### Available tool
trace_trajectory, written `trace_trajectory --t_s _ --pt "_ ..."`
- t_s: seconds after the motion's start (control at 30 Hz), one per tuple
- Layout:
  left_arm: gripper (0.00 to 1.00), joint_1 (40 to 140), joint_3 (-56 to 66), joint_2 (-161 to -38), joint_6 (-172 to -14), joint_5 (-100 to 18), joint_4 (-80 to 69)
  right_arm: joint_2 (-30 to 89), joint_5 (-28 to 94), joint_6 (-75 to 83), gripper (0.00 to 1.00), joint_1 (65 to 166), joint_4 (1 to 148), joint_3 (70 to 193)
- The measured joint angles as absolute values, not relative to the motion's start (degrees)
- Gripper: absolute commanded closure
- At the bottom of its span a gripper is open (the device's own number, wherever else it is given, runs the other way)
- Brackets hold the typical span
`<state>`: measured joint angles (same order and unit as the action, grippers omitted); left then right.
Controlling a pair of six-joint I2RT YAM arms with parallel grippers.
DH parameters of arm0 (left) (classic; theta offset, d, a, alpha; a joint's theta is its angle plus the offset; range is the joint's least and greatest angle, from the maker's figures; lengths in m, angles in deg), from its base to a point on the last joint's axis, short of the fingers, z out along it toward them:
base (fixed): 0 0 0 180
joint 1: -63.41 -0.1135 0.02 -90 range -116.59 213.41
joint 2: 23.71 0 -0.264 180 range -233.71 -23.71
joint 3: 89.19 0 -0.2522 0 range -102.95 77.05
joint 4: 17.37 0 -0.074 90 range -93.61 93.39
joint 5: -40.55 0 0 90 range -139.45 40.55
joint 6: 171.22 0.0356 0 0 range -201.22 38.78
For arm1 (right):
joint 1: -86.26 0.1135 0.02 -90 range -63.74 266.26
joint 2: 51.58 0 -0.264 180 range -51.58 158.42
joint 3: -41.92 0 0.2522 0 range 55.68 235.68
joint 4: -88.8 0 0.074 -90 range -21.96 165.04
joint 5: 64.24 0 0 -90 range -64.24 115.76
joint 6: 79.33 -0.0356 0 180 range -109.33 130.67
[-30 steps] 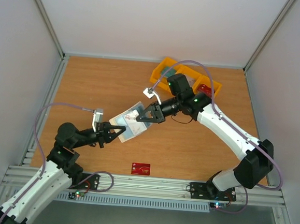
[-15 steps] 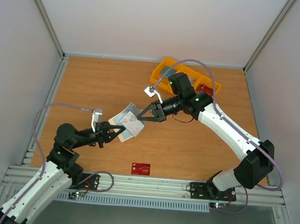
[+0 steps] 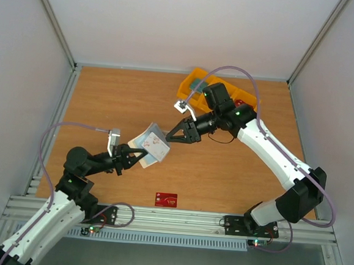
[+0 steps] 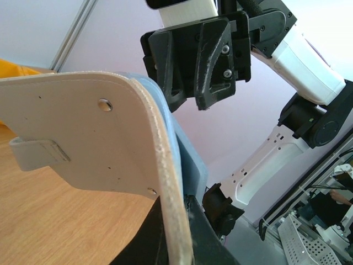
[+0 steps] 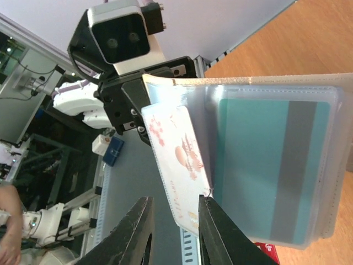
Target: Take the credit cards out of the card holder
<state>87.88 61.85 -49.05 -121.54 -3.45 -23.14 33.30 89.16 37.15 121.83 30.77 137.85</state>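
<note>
red credit card [image 3: 166,200]: lies flat on the counter [image 3: 106,102], alone, nearer the arm bases than the card holder [image 3: 153,142] and well apart from it; neither claw touches it.

left claw [image 3: 137,154]: closed tight on the near-left edge of the card holder; its dark fingers pinch the cream cover from both sides.

card holder: held up above the counter near its middle, between the two claws. It stands partly open, with the cream-white outside and its small tab turned to the left claw's side. The pale blue inside and clear pockets face the right claw.

pale credit card [image 5: 177,157]: white with reddish print, sticking out of a pocket on the holder's far-right side, tilted. Its free corner reaches into the gap of the right claw [image 3: 171,137].

teal credit card [image 5: 259,165]: with a grey stripe, fully seated behind a clear pocket inside the holder, beside the pale card.

right claw: just beyond the holder's far-right edge, pointing at it. Its fingers stand a little apart around the pale card's free corner; the card brushes one finger and is not pinched.

yellow bin [image 3: 187,83]: on the counter beyond the holder, at the far edge, behind the right arm.
</note>
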Motion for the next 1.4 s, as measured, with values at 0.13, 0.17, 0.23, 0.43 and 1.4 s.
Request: trace_trajectory --t_s 0.13,0.17,0.23,0.43,1.4 --pt "1.0 87.9 61.9 -49.0 -121.6 -3.3 -23.9 34.2 87.9 37.5 0.74 122.7 30.5 137.8" --pt "1.0 87.9 61.9 -49.0 -121.6 -3.2 -24.0 34.7 87.8 37.5 0.75 123.4 30.5 137.8" --pt "1.0 87.9 61.9 -49.0 -121.6 -3.2 -24.0 35.8 87.9 37.7 0.78 124.8 30.7 137.9" --pt "1.0 87.9 61.9 -48.6 -121.7 -3.3 -24.0 36.9 89.5 37.7 0.86 126.2 31.0 137.9" --pt "0.8 87.5 62.5 -47.3 -121.8 -5.4 -23.6 34.8 87.4 24.3 0.99 129.5 50.1 132.1"
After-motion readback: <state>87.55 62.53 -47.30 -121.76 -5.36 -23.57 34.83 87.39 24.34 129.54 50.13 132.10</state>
